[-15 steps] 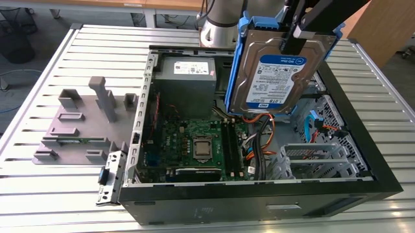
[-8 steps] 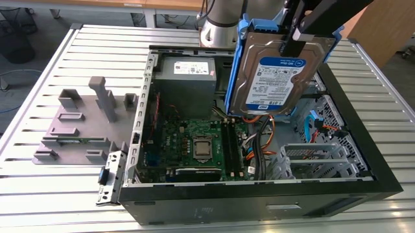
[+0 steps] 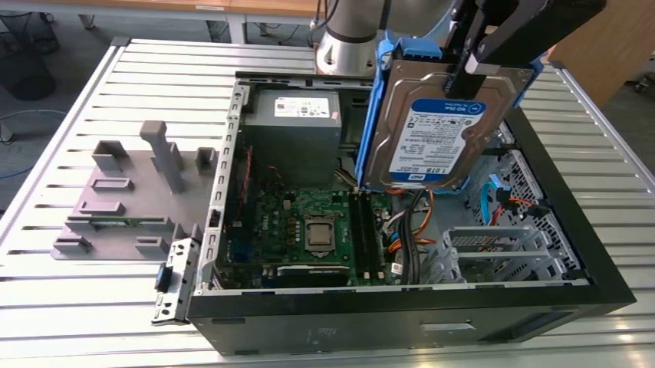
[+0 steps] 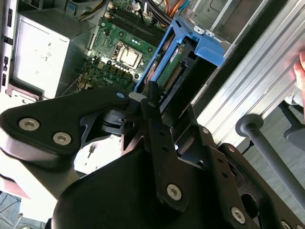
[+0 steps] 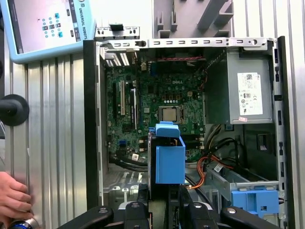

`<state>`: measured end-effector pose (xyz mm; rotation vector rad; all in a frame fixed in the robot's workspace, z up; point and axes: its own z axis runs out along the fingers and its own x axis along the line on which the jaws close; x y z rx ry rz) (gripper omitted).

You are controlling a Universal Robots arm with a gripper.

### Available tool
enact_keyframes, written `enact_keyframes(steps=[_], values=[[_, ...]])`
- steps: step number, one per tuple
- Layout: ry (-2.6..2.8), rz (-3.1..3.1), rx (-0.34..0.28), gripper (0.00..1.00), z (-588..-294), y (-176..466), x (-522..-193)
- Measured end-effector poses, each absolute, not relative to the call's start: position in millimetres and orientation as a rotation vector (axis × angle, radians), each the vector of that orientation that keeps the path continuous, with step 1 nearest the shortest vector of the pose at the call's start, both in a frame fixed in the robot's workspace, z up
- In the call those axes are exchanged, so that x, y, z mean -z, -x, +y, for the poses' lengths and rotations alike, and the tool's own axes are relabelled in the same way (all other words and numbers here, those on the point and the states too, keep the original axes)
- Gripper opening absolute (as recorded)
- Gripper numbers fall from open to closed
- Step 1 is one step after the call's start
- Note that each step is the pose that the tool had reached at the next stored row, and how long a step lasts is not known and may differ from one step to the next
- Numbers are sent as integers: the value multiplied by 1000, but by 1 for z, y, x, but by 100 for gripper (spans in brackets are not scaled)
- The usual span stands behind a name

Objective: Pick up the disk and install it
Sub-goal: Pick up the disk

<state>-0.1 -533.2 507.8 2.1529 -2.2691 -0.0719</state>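
While the arm hangs over the open computer case (image 3: 409, 310), the exterior view shows the gripper (image 3: 465, 78) clamped on the upper edge of the disk (image 3: 435, 130). The disk is held up on end, its white-and-blue label facing the camera and its blue bracket (image 3: 381, 100) framing it. It is up above the case interior, clear of the motherboard (image 3: 307, 230) and just beside the grey power supply (image 3: 294, 123) as the picture lies. The case rests on a slatted table (image 3: 72, 310), and a grey fixture (image 3: 123, 199) lies on the slats at the exterior view's left.

In the second wrist view you look down along the black gripper (image 4: 167, 102). One of its fingers (image 4: 151, 95) presses flat against the disk (image 4: 174, 76), and the blue bracket (image 4: 200, 43) points down toward the motherboard (image 4: 126, 55) and power supply (image 4: 38, 52).

In the first wrist view the bracket's end (image 5: 169, 155) stands out from the gripper (image 5: 167, 202) over the motherboard (image 5: 157, 95), with the power supply (image 5: 248, 90) in a corner of the case (image 5: 90, 119). Another blue bracket (image 5: 255, 198) lies inside the case. A teach pendant (image 5: 43, 24) and a person's hand (image 5: 12, 198) show outside the case, over the slats.
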Motion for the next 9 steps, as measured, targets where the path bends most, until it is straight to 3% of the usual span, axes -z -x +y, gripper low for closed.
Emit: enact_keyframes(steps=[9], values=[[-2153,-2269,72,35,-536,-1,-507]])
